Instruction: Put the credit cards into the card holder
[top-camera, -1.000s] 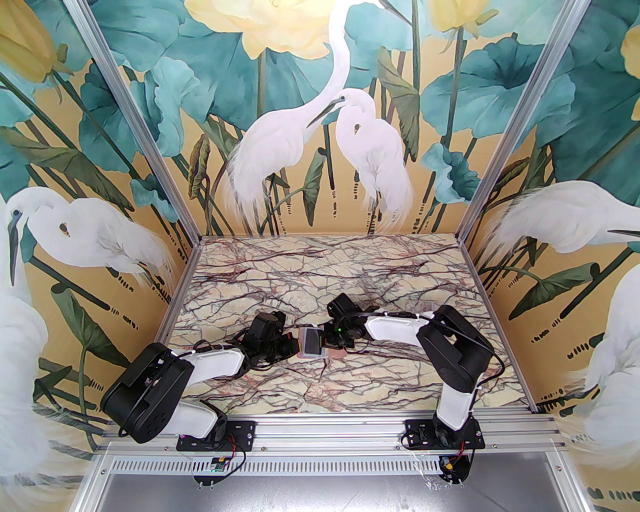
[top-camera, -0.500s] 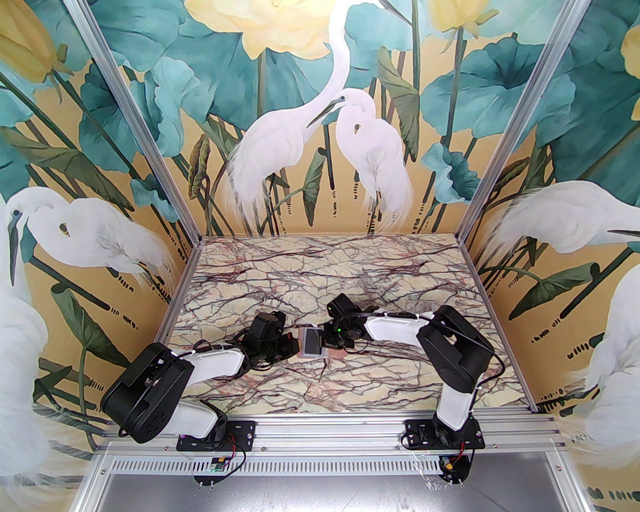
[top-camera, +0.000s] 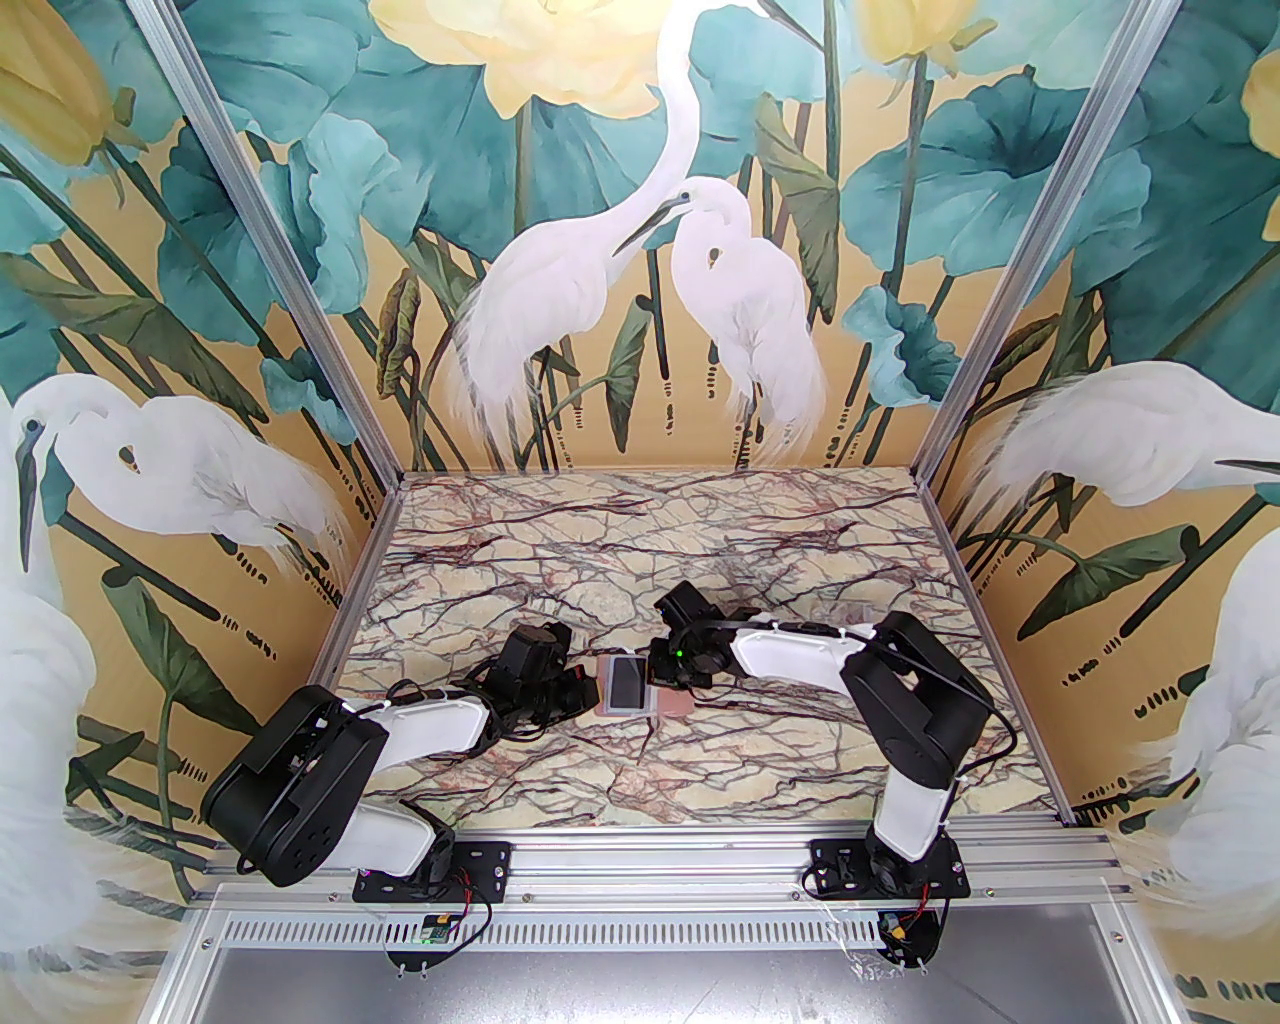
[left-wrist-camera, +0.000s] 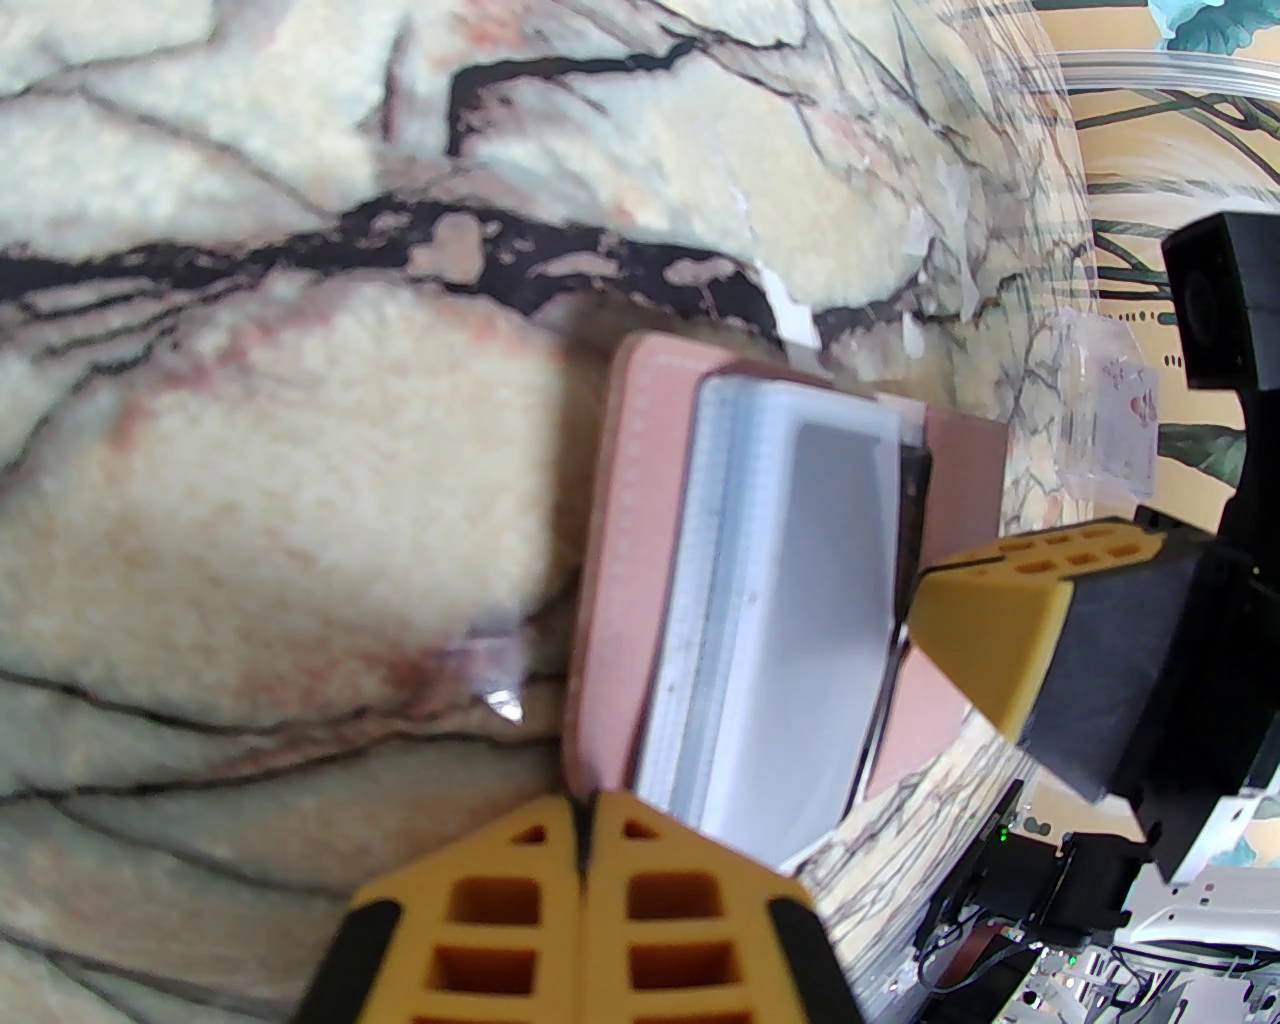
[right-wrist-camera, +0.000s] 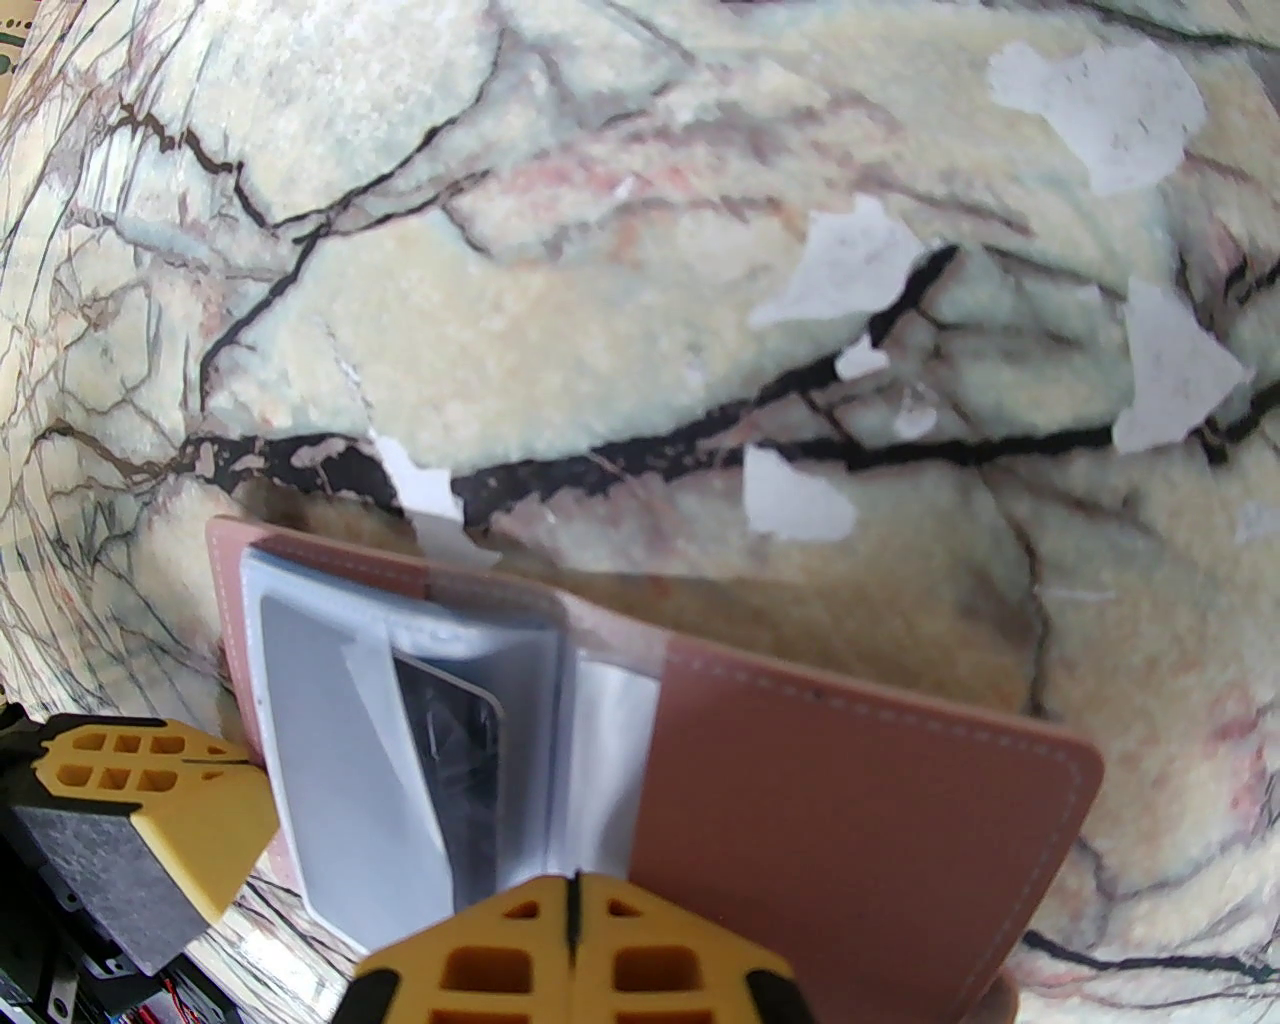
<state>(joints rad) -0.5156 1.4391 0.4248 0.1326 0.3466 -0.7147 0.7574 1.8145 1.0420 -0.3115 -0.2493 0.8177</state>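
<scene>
The card holder (top-camera: 628, 688) lies open on the marble table, dusty-pink cover down and pale grey-blue plastic sleeves (left-wrist-camera: 790, 600) facing up. My left gripper (top-camera: 592, 692) is shut, its tips at the holder's left edge (left-wrist-camera: 585, 800). My right gripper (top-camera: 655, 683) is also shut, its tips over the sleeves near the fold (right-wrist-camera: 572, 885), beside the bare pink flap (right-wrist-camera: 850, 780). Each wrist view shows the other gripper's yellow fingers (left-wrist-camera: 1000, 620) (right-wrist-camera: 150, 790). See-through credit cards (left-wrist-camera: 1110, 420) lie apart on the table behind my right arm (top-camera: 840, 612). I cannot tell whether a card sits in the sleeves.
The table (top-camera: 640, 540) has a busy veined marble print with white worn patches (right-wrist-camera: 1100, 100). Painted walls and aluminium posts close it in at the back and both sides. Both arm bases stand on the front rail (top-camera: 640, 860).
My right wrist has shifted slightly right and back, uncovering more of the holder's pink right flap. The left arm and the holder have stayed put.
</scene>
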